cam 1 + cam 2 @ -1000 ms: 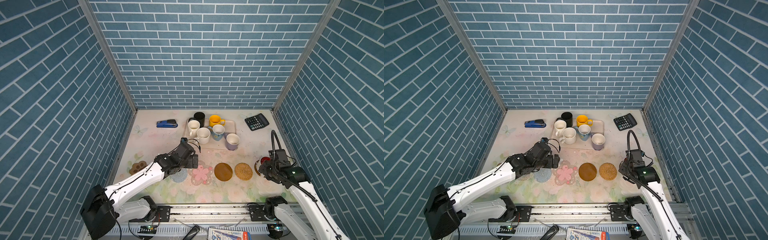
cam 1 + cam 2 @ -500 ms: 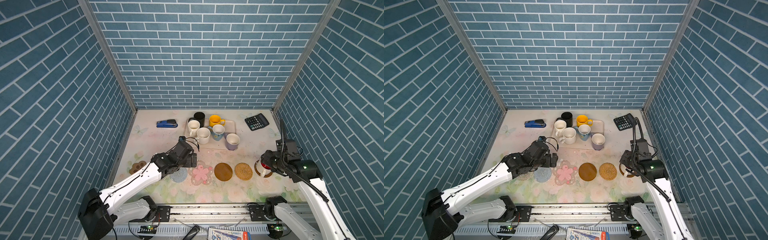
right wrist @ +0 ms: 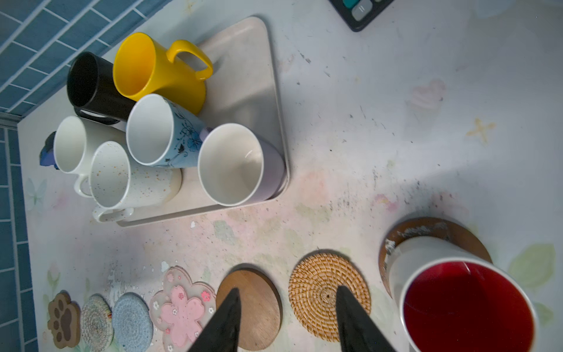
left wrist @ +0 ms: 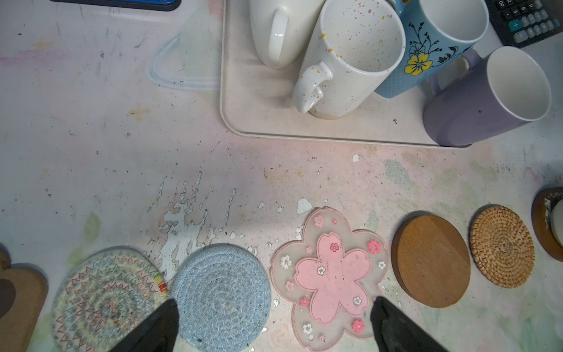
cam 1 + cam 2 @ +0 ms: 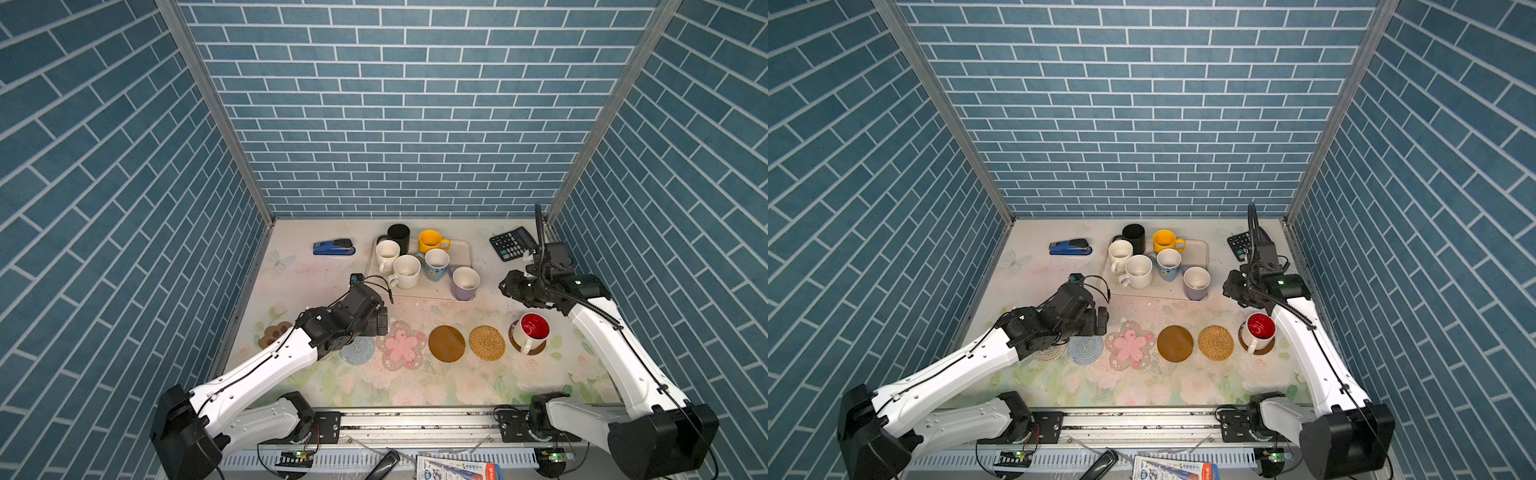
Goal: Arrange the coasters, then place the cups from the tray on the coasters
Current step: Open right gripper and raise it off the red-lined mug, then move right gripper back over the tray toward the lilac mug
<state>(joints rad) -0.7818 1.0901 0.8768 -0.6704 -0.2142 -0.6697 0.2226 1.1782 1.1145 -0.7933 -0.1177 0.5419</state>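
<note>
Six cups stand crowded on the tray (image 5: 460, 249): the black cup (image 5: 399, 237) and yellow cup (image 5: 430, 240) along its far edge, the plain white cup (image 5: 387, 252) and speckled white cup (image 5: 406, 271) toward its left side, the flowered blue cup (image 5: 436, 262) at its middle, the lavender cup (image 5: 465, 282) at its near right corner. The seventh, the red-lined cup (image 5: 532, 330), is off the tray, out past its near right corner, standing upright on a dark brown coaster (image 3: 426, 223).

On the surface (image 5: 316, 282) on the near side of the tray runs a row of coasters, none bearing a cup: the paw coaster (image 5: 274, 334) out past the tray's near left corner, then the zigzag woven coaster (image 4: 106, 298), the blue-grey coaster (image 5: 358, 351), the pink flower coaster (image 5: 401, 347), the plain brown coaster (image 5: 446, 343) and the rattan coaster (image 5: 487, 343).

The left tool (image 5: 382, 322) hovers on the tray's near side above the blue-grey and pink mats, fingers spread wide, grasping nothing. The right tool (image 5: 509, 286) hangs just right of the tray beside the lavender cup, its fingers parted and empty.
</note>
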